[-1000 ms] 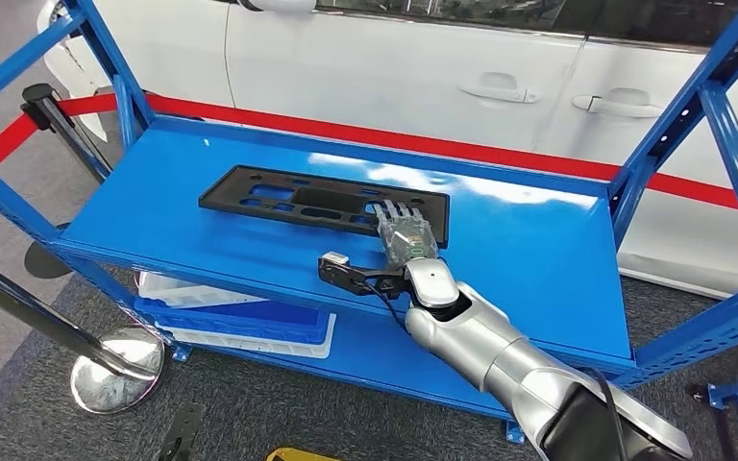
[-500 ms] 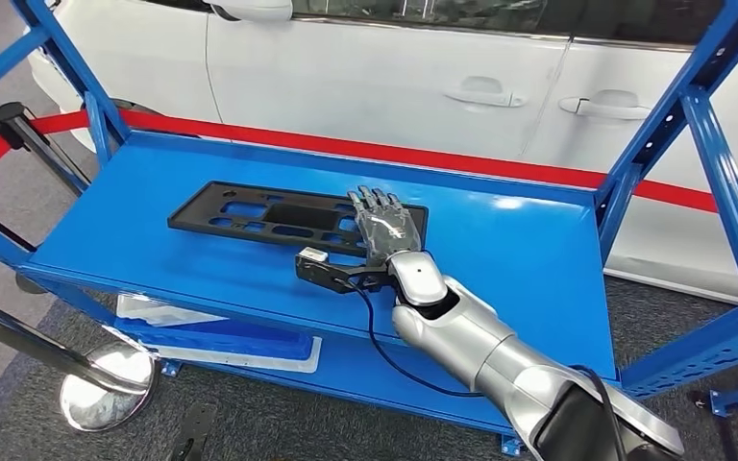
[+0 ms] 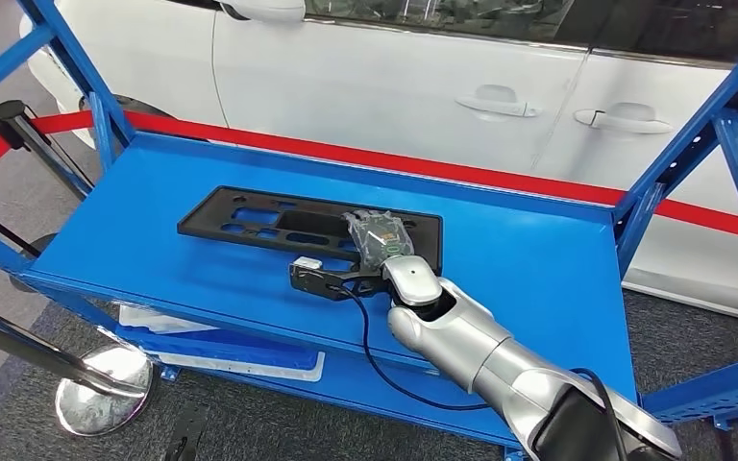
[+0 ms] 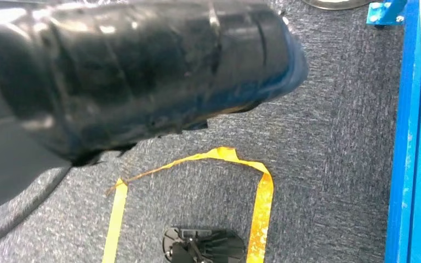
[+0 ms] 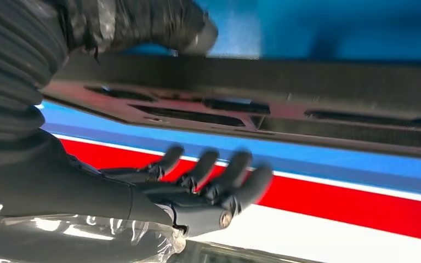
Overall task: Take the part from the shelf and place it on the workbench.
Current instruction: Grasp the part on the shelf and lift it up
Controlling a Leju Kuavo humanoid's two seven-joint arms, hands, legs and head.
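The part lies flat on the upper shelf, toward its middle and left. The right robot hand sits over the part's right end, its arm coming in from the near right. Behind the shelf runs a belt, with a car behind it. Trays rest on the lower shelf. A stanchion base stands on the floor at near left

We are seeing the right robot hand covering the part's near right end; its fingers are blurring, so the grip stays unclear.
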